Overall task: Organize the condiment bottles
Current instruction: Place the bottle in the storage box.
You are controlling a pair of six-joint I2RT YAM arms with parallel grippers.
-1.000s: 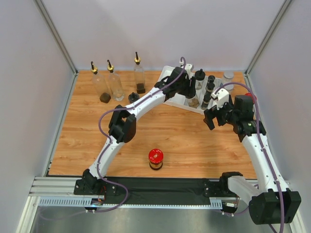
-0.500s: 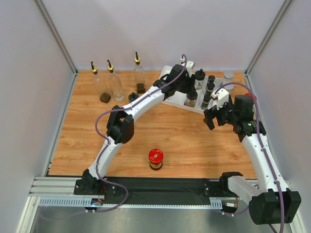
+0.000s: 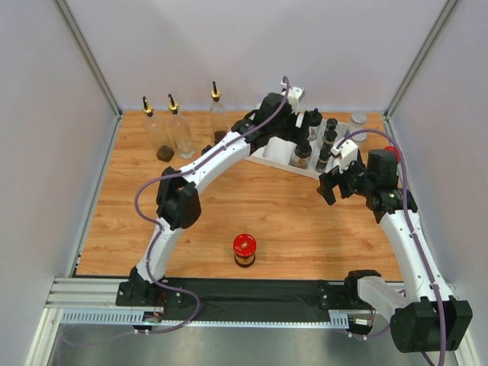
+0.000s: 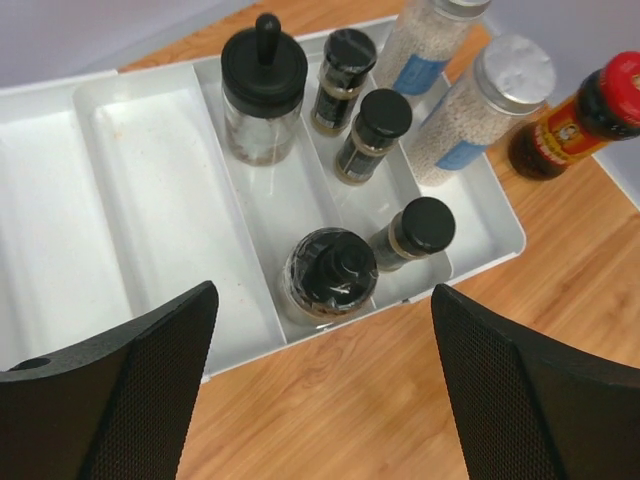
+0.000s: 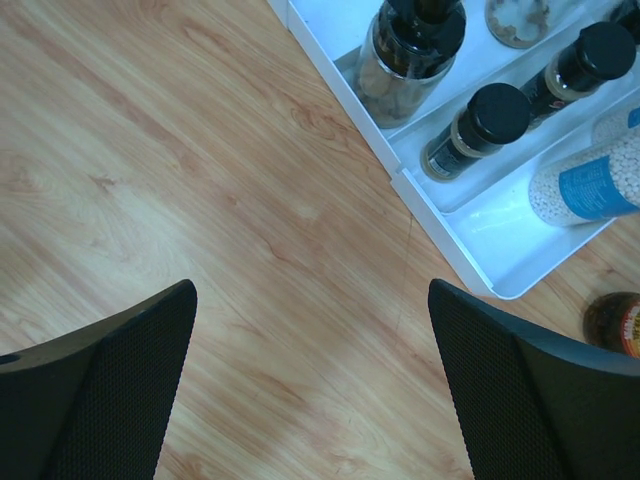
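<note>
My left gripper hangs open and empty above the near edge of the white tray. Just beyond its fingers a glass jar with a black spout cap stands in the tray. A knob-lidded jar, three small black-capped jars and two silver-lidded shakers stand there too. A red-capped dark bottle stands outside the tray. My right gripper is open over bare wood, left of the tray corner. Three tall pourer bottles stand at the back left. A red-lidded jar sits near the front.
The left arm stretches diagonally across the table to the tray. The right arm stands along the right side. Grey walls close off the back and both sides. The tray's two left compartments hold nothing.
My left gripper has opened, let go of the spout-capped jar in the tray and drawn up and back from it. The right arm has not moved.
</note>
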